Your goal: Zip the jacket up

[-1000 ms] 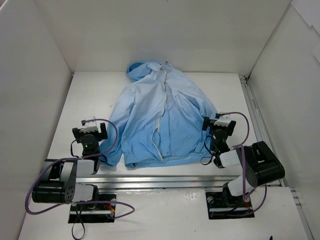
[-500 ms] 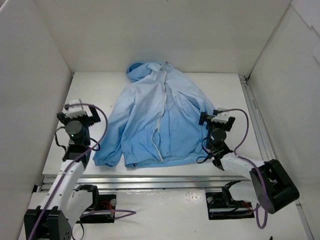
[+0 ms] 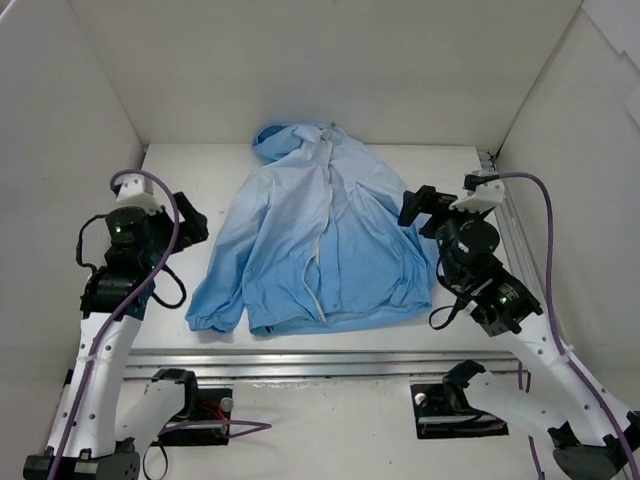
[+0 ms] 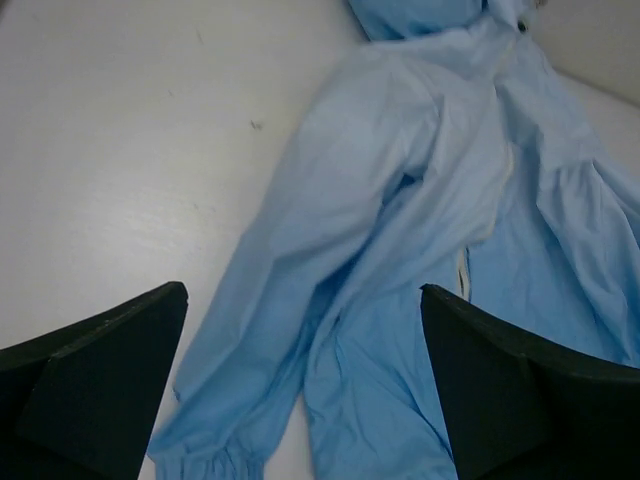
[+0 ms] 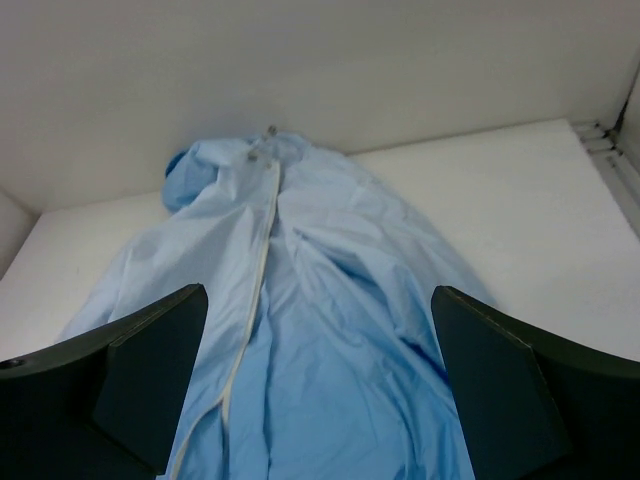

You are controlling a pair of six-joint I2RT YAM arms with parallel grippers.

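Observation:
The light-blue hooded jacket (image 3: pixel 320 240) lies flat on the white table, hood toward the back wall. Its white zipper (image 3: pixel 322 250) runs down the front. My left gripper (image 3: pixel 190 225) is raised beside the jacket's left sleeve, open and empty. In the left wrist view (image 4: pixel 300 400) its fingers (image 4: pixel 90 390) frame the sleeve and its gathered cuff (image 4: pixel 200 465). My right gripper (image 3: pixel 415 205) is raised over the jacket's right edge, open and empty. In the right wrist view (image 5: pixel 320 400) it faces the jacket (image 5: pixel 320 330) and the zipper (image 5: pixel 255 290).
White walls close in the table at the back (image 3: pixel 320 70), left (image 3: pixel 60 180) and right (image 3: pixel 570 180). A metal rail (image 3: pixel 505 220) runs along the table's right edge and another (image 3: pixel 320 360) along its front edge.
Both arms have lifted from low positions near the front edge. Both grippers moved back. The jacket has not moved.

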